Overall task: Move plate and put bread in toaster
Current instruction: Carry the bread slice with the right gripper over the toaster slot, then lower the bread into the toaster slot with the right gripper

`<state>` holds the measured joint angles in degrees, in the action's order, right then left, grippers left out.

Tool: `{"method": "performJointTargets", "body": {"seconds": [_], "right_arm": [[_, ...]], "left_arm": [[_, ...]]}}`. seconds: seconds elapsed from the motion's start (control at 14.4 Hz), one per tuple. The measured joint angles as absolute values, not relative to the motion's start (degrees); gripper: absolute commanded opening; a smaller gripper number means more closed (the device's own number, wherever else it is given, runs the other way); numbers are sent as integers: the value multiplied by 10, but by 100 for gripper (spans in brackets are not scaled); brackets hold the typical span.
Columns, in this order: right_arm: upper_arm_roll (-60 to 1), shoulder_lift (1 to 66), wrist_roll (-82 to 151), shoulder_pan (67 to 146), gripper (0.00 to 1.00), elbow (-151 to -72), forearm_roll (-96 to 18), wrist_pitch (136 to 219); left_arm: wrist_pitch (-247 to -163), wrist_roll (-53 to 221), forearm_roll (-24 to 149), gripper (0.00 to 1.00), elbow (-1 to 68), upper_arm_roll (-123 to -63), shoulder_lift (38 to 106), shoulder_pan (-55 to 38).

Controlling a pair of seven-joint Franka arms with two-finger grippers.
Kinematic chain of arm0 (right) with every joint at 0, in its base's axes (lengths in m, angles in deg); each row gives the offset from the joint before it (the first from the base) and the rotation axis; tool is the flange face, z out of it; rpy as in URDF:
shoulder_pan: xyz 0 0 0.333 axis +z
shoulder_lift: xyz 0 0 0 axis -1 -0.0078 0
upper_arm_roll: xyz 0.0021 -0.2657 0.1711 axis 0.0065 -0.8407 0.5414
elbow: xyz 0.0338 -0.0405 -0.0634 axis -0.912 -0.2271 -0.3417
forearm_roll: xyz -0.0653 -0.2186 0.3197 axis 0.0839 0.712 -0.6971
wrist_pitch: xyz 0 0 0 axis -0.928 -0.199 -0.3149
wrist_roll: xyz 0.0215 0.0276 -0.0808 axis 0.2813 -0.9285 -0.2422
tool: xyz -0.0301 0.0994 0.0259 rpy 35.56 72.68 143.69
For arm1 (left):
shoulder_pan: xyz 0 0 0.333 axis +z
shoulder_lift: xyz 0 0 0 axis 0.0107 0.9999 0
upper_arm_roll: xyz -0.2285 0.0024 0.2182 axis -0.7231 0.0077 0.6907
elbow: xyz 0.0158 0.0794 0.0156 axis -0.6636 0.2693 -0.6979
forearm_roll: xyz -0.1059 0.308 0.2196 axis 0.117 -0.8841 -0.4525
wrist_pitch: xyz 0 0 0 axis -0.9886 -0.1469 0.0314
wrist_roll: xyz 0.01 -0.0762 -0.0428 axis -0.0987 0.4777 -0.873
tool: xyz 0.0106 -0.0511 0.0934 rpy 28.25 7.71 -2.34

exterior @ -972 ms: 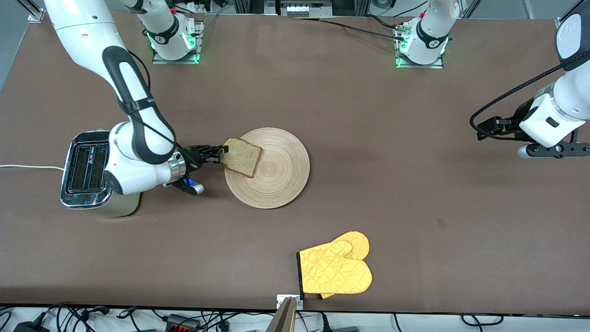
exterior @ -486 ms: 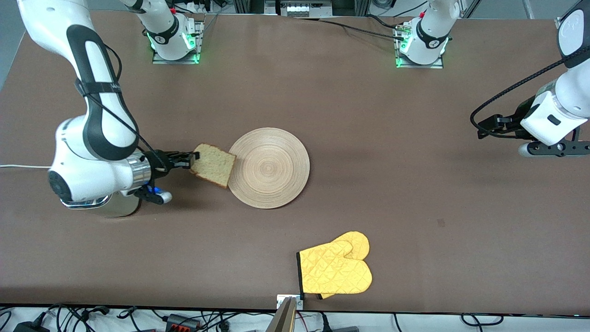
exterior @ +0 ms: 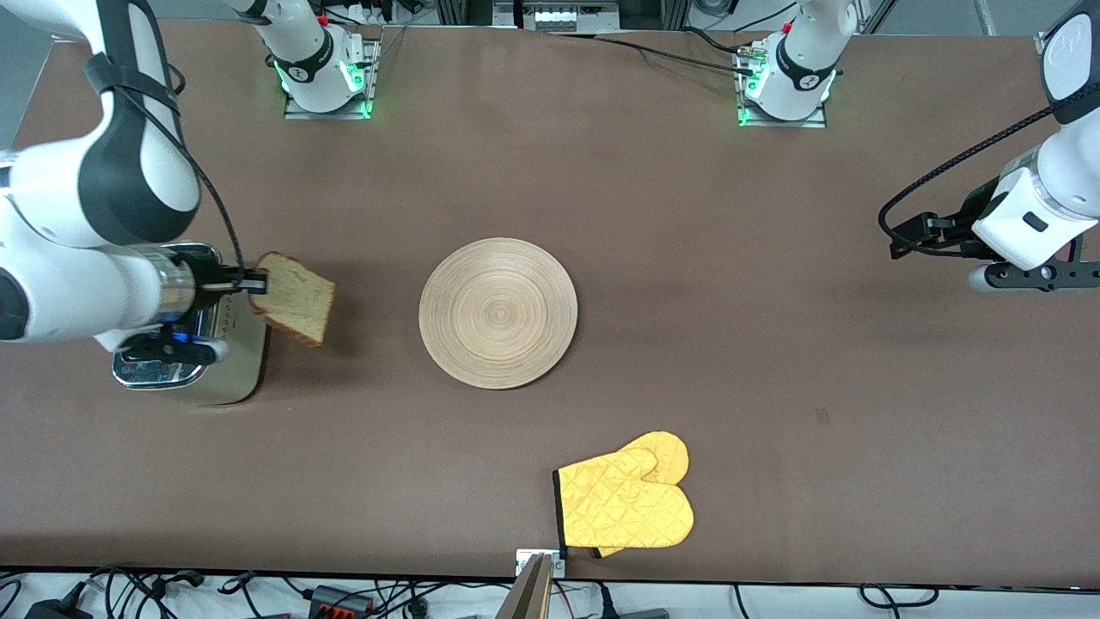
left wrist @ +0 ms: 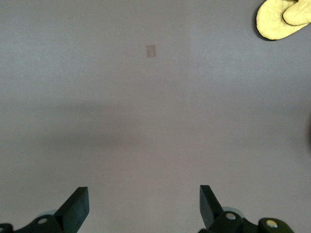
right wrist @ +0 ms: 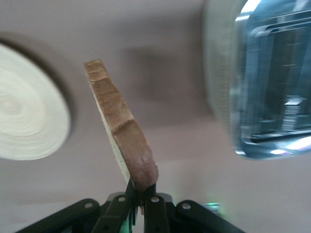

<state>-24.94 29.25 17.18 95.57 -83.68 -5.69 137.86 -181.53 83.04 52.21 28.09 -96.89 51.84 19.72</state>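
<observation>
My right gripper point(exterior: 255, 281) is shut on one edge of the bread point(exterior: 294, 298), a light-brown slice with a dark crust. It holds the slice in the air beside the toaster point(exterior: 225, 370), between the toaster and the plate. The right arm covers most of the toaster's chrome top. In the right wrist view the bread point(right wrist: 121, 127) stands edge-on in the gripper point(right wrist: 141, 196), with the toaster point(right wrist: 262, 82) on one side and the plate point(right wrist: 26, 116) on the other. The round tan wooden plate point(exterior: 498, 313) lies bare at the table's middle. My left gripper point(left wrist: 142, 208) is open and empty, waiting over bare table.
A yellow oven mitt point(exterior: 626, 504) lies near the table's front edge, nearer to the front camera than the plate; it also shows in the left wrist view point(left wrist: 283, 18). The toaster's white cord point(exterior: 43, 310) runs off the right arm's end of the table.
My right gripper has lifted the bread off the plate and carried it toward the toaster. The plate now lies bare. The left arm has barely moved.
</observation>
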Motion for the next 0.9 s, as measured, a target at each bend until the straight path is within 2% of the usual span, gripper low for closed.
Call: {"method": "performJointTargets", "body": {"seconds": [0.42, 0.69, 0.9], "right_arm": [[-323, 308, 257, 935, 0, -815, 35, 1369], [-323, 306, 274, 940, 0, -815, 125, 1367], [-323, 293, 276, 942, 0, -817, 132, 1366]], "left_arm": [[-1812, 831, 524, 100, 276, -968, 518, 198], [-1806, 831, 525, 100, 274, -968, 518, 199], [-1804, 832, 527, 100, 274, -968, 518, 199]]}}
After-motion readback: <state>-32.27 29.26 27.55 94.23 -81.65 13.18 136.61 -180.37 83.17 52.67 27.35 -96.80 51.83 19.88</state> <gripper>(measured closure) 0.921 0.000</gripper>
